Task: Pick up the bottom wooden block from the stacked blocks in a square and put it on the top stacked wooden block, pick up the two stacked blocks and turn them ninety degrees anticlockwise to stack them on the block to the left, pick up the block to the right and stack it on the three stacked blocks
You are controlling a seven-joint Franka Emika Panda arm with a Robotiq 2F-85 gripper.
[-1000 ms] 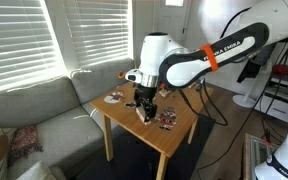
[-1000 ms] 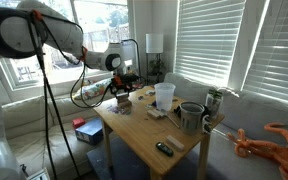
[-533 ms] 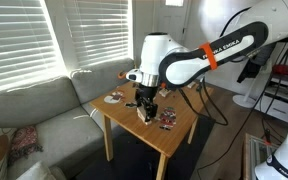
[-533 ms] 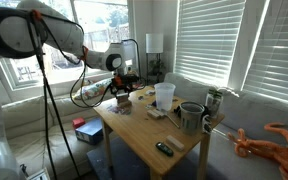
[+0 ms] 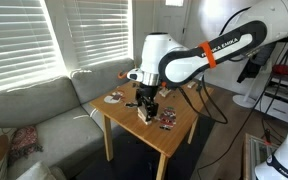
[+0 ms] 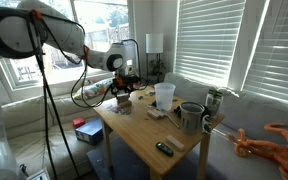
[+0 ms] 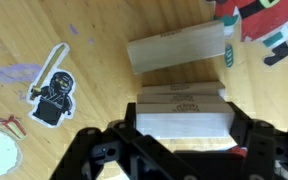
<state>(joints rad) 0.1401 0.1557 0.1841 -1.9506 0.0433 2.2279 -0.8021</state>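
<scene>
Stacked blocks (image 7: 181, 105) pinched in gripper (image 7: 182, 126) | wooden table (image 5: 176, 136), ninja sticker (image 7: 56, 95) | sofa (image 5: 44, 105), window blinds (image 5: 84, 35)

A pale wooden table (image 5: 180, 136) stands beside a grey sofa (image 5: 39, 110) under sunlit white window blinds (image 5: 84, 30).

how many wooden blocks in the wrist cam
At least 4: a loose block on the table beyond the gripper, and a stack of 3 at its jaws, possibly hiding more.
</scene>
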